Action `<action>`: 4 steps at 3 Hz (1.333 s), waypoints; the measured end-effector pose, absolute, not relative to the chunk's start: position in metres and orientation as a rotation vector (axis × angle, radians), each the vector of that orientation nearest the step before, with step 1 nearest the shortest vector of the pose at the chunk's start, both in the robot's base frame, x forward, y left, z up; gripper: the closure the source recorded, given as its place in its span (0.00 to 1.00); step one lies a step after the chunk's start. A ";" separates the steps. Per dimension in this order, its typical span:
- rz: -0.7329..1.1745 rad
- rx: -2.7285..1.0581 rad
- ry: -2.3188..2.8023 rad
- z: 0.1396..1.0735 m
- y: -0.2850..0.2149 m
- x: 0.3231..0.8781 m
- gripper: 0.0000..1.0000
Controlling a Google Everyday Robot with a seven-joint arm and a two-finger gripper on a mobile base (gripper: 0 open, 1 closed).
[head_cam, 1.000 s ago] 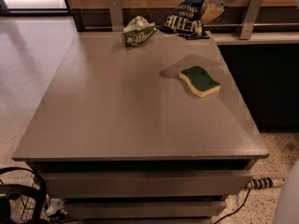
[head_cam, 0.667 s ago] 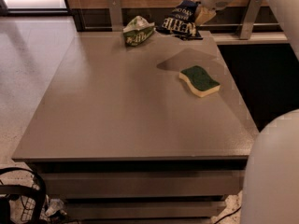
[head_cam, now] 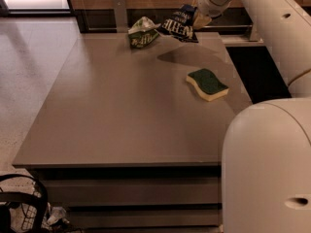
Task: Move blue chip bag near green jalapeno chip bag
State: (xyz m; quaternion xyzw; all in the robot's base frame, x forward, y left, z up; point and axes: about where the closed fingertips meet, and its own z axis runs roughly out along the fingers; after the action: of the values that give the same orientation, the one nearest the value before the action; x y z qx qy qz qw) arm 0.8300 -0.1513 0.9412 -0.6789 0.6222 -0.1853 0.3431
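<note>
The blue chip bag (head_cam: 179, 25), dark navy with white block lettering, hangs tilted just above the far edge of the table, casting a shadow on the tabletop below it. My gripper (head_cam: 200, 19) is at the bag's right end and is shut on it, with my white arm reaching in from the upper right. The green jalapeno chip bag (head_cam: 142, 31), small, wrinkly, green and white, lies on the table close to the left of the blue bag. No gap shows between the two bags.
A green-topped yellow sponge (head_cam: 207, 84) lies on the right side of the grey table (head_cam: 121, 110). A grey post (head_cam: 119, 6) stands behind the far edge. My white body (head_cam: 267, 169) fills the lower right. Black cables (head_cam: 19, 208) lie on the floor at lower left.
My gripper has carried the blue chip bag a little left, closer to the green bag. My arm and body now fill more of the right side of the view.
</note>
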 end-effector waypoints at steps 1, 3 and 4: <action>-0.488 -1.716 1.643 0.934 -0.141 0.846 1.00; -0.478 -1.717 1.650 0.926 -0.137 0.849 0.53; -0.473 -1.722 1.651 0.922 -0.135 0.850 0.30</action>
State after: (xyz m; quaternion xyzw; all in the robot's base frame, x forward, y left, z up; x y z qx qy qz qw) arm 0.8502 -0.1349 0.9221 -0.6639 0.6366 -0.1825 0.3474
